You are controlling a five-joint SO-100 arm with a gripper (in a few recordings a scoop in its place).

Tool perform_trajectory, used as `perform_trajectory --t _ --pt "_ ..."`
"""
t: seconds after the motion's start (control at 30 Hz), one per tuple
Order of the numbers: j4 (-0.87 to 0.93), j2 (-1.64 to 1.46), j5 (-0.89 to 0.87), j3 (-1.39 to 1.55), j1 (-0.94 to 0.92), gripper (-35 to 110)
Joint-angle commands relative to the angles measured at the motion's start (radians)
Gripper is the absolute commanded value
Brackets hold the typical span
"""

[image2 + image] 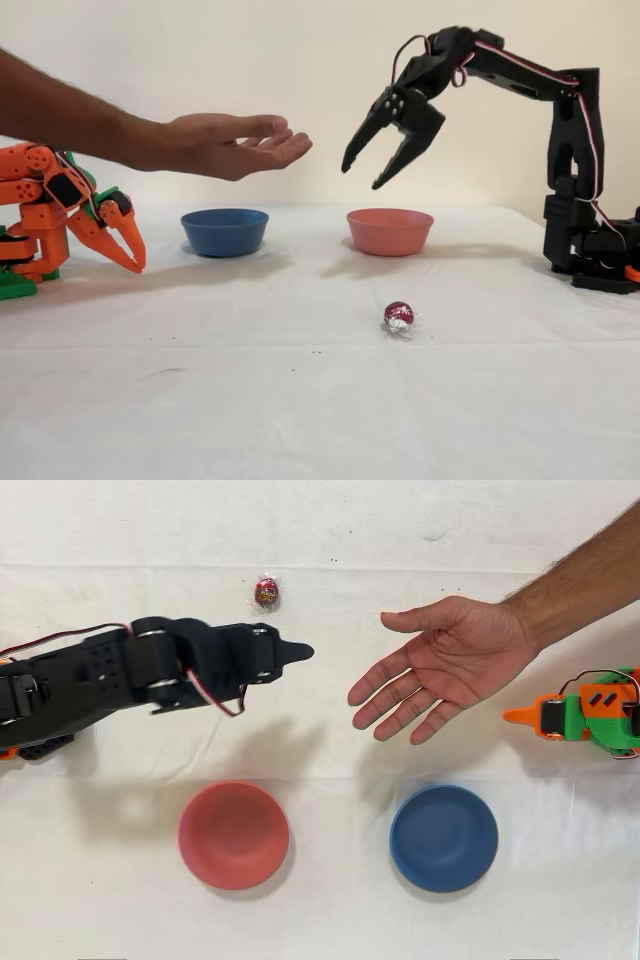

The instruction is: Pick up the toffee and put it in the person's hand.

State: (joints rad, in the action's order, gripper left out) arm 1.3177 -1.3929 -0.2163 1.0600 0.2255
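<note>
The toffee (399,317) lies on the white table (300,400), nearer the fixed camera than the red bowl (389,231) and well apart from it. The gripper (362,175) hangs high above the table with its jaws spread and nothing between them. The person's hand (225,143) is held open, palm up, in the air above the table. An idle orange arm (60,215) stands by.
</note>
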Motion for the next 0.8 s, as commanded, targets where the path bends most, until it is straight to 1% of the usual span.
perform_trajectory --t 0.0,0.3,0.77 --pt "-0.035 0.014 -0.021 0.017 0.054 20" --pt "-0.081 0.140 -0.038 0.037 0.158 19" --pt "-0.060 0.206 -0.084 0.044 0.252 18"
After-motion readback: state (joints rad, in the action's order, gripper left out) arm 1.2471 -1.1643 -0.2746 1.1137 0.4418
